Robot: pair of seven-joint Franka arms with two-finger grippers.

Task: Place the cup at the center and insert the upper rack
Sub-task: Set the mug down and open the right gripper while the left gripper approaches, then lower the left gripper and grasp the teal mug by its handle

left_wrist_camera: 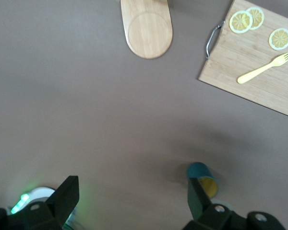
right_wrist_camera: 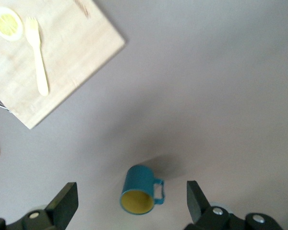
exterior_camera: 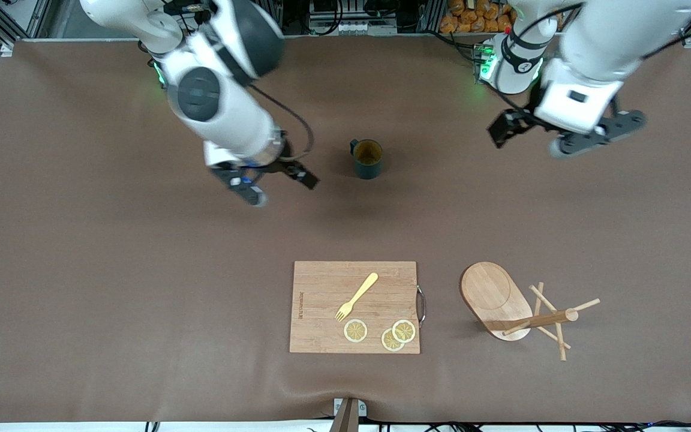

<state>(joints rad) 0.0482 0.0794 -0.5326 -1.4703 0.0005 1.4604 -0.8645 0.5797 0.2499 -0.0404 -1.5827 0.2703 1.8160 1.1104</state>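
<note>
The teal-green cup (exterior_camera: 367, 159) with a tan inside stands upright on the brown table, its handle toward the right arm's end. My right gripper (exterior_camera: 282, 187) hangs open and empty above the table beside the cup, toward the right arm's end; its wrist view shows the cup (right_wrist_camera: 140, 189) below, between the spread fingers of the gripper (right_wrist_camera: 132, 203). My left gripper (exterior_camera: 534, 137) is open and empty in the air toward the left arm's end; in its view (left_wrist_camera: 132, 201) one finger hides part of the cup (left_wrist_camera: 201, 172). The wooden mug tree (exterior_camera: 495, 295) sits nearer the front camera, oval base flat, post and crossed pegs (exterior_camera: 552, 318) showing.
A rectangular cutting board (exterior_camera: 321, 300) with a metal handle lies near the front edge beside the mug tree. It carries a yellow fork (exterior_camera: 357, 295) and three lemon slices (exterior_camera: 355, 330). Bare table covering lies between the cup and the board.
</note>
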